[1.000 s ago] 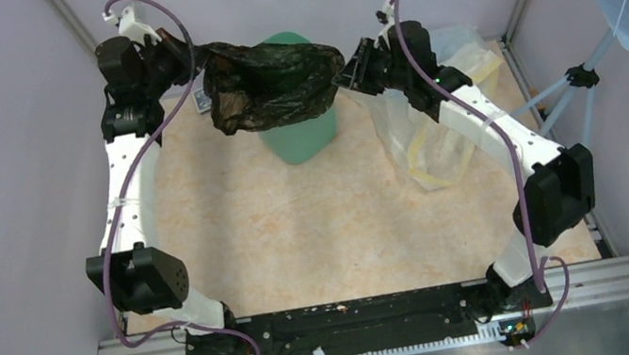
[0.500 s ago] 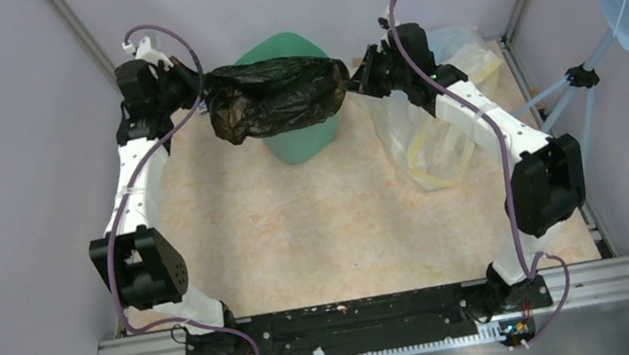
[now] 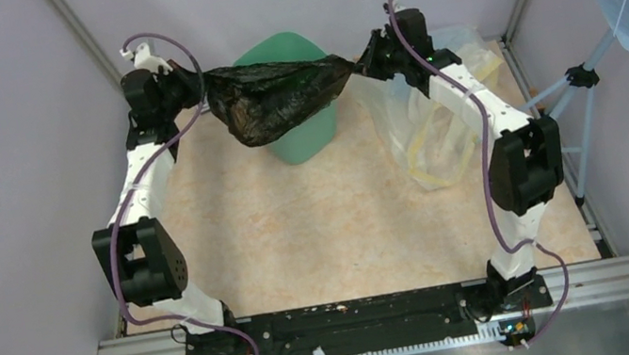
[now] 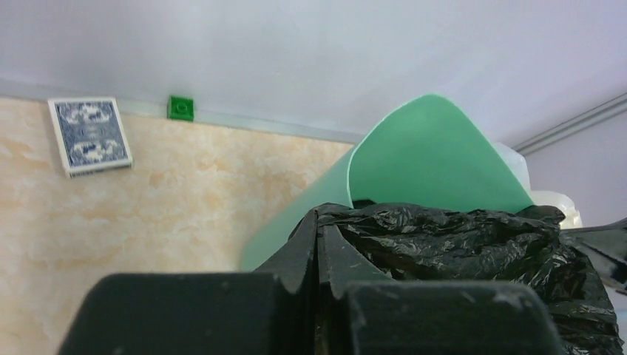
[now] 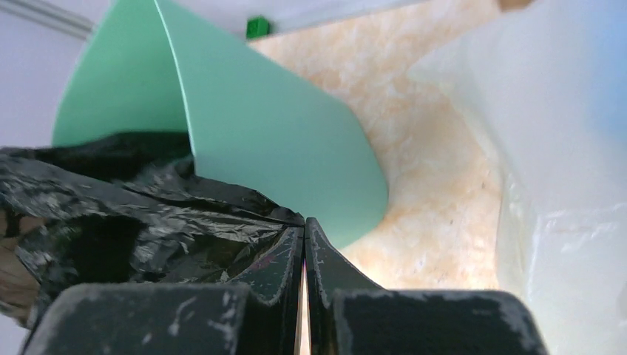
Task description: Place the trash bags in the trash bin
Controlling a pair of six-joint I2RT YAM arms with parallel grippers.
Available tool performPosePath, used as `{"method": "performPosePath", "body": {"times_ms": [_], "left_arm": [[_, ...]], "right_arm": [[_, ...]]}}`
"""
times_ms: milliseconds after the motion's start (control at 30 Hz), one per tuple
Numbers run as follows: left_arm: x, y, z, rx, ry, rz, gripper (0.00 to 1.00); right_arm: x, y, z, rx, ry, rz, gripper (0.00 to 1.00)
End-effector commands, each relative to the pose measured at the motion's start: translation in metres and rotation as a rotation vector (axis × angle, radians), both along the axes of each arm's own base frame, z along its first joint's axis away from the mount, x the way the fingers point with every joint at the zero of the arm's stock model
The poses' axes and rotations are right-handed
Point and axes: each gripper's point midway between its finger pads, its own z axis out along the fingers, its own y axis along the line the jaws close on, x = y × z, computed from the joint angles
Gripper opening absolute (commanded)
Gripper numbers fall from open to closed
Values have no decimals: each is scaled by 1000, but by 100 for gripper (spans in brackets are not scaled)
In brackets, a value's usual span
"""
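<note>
Got a thin, crinkly, glossy black plastic bag (image 3: pixel 279 97) strung between both claws here. Pinched at its left end by the left gripper (image 3: pixel 203 85) and at its right corner by the right gripper (image 3: pixel 358 66), both clamped fully shut on the plastic. Sags in the middle, draped across the top of the mint-green plastic bin (image 3: pixel 310 140) with the rounded-square rim. Just right of that, a pale translucent plastic heap (image 3: pixel 428 136).

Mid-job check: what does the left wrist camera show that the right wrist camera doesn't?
Only left wrist: a blue-backed card pack on the table. Mostly right wrist: the pale translucent plastic heap. Both: the black trash bag, the mint-green bin, a small green square; the left gripper and right gripper are each shut on the bag.
</note>
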Motion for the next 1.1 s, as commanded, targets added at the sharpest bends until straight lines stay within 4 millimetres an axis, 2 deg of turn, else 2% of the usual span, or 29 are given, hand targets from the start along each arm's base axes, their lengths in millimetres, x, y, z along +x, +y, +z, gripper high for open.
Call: {"method": "performPosePath", "body": {"times_ms": [0, 100, 233, 433, 600, 700, 800, 933, 967, 1067], "left_arm": [[21, 10, 32, 4, -164, 34, 0], [29, 5, 30, -22, -187, 0, 0], [44, 2, 19, -49, -200, -13, 0], [70, -6, 2, -104, -192, -72, 0], [80, -26, -21, -182, -125, -208, 2], [75, -40, -37, -231, -69, -289, 3], [62, -53, -44, -282, -42, -367, 3], [34, -70, -41, -364, -34, -464, 3], [25, -75, -41, -381, -15, -493, 2], [-4, -88, -42, -410, 29, -530, 2]], "right_arm": [[31, -13, 60, 19, -172, -25, 0], [42, -12, 64, 14, -187, -10, 0], [54, -4, 57, 22, -180, 20, 0], [74, 10, 26, 32, -121, 63, 0], [77, 30, 4, 71, -68, 164, 0], [67, 46, -6, 110, -43, 254, 0], [49, 65, -6, 128, -55, 319, 0], [18, 82, 2, 144, -83, 367, 0], [7, 83, 14, 153, -102, 375, 0], [-26, 79, 17, 169, -94, 391, 0]]}}
